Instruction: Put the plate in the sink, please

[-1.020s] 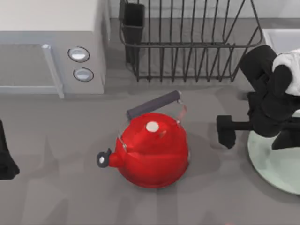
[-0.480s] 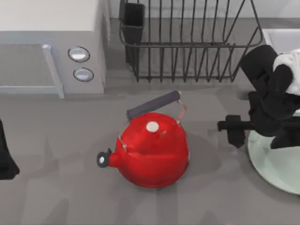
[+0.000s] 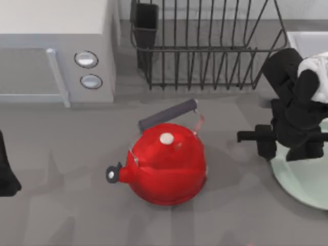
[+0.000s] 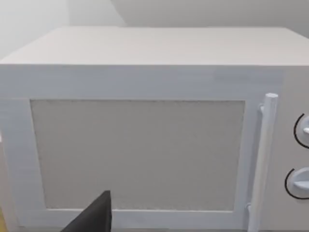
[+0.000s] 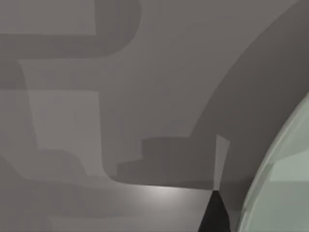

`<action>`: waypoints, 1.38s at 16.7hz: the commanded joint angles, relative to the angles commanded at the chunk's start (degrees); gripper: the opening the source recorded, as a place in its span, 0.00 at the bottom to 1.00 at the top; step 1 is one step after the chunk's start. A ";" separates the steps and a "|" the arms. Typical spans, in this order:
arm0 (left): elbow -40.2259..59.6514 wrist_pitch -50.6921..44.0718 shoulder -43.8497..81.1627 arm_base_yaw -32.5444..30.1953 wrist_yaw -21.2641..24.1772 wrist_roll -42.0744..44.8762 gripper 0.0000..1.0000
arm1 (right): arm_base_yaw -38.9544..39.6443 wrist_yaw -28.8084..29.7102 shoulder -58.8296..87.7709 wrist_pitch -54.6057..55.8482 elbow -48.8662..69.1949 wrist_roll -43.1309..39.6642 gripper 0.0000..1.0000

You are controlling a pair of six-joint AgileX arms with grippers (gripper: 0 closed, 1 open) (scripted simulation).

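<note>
The right gripper has been closing in place over the past second, its outer finger moving from the bare tabletop toward the left rim of the mint-green plate. That finger now stands just beside the plate's edge, and the arm covers about as much of the plate as before.

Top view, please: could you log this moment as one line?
right gripper: closing, over plate left edge | plate: on table, outside sink | left gripper: parked, table's left edge
</note>
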 joint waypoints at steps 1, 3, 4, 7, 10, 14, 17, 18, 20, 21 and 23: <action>0.00 0.00 0.00 0.00 0.00 0.00 1.00 | 0.00 0.00 0.00 0.00 0.00 0.00 0.00; 0.00 0.00 0.00 0.00 0.00 0.00 1.00 | 0.00 0.00 0.00 0.00 0.00 0.00 0.00; 0.00 0.00 0.00 0.00 0.00 0.00 1.00 | 0.00 0.00 0.00 0.00 0.00 0.00 0.00; 0.00 0.00 0.00 0.00 0.00 0.00 1.00 | -0.64 0.23 -3.95 0.17 1.50 -0.04 0.00; 0.00 0.00 0.00 0.00 0.00 0.00 1.00 | -0.59 0.23 -3.62 -1.91 3.59 0.01 0.00; 0.00 0.00 0.00 0.00 0.00 0.00 1.00 | -0.52 0.22 -2.79 -13.14 14.84 0.10 0.00; 0.00 0.00 0.00 0.00 0.00 0.00 1.00 | -0.58 0.21 -2.65 -26.96 28.45 0.04 0.00; 0.00 0.00 0.00 0.00 0.00 0.00 1.00 | -0.62 0.20 -2.74 -31.93 33.23 -0.01 0.00; 0.00 0.00 0.00 0.00 0.00 0.00 1.00 | -0.75 0.19 -3.11 -41.42 42.29 -0.14 0.00; 0.00 0.00 0.00 0.00 0.00 0.00 1.00 | -0.83 0.18 -3.39 -45.65 46.36 -0.22 0.00; 0.00 0.00 0.00 0.00 0.00 0.00 1.00 | -1.00 0.17 -4.03 -52.37 52.98 -0.40 0.00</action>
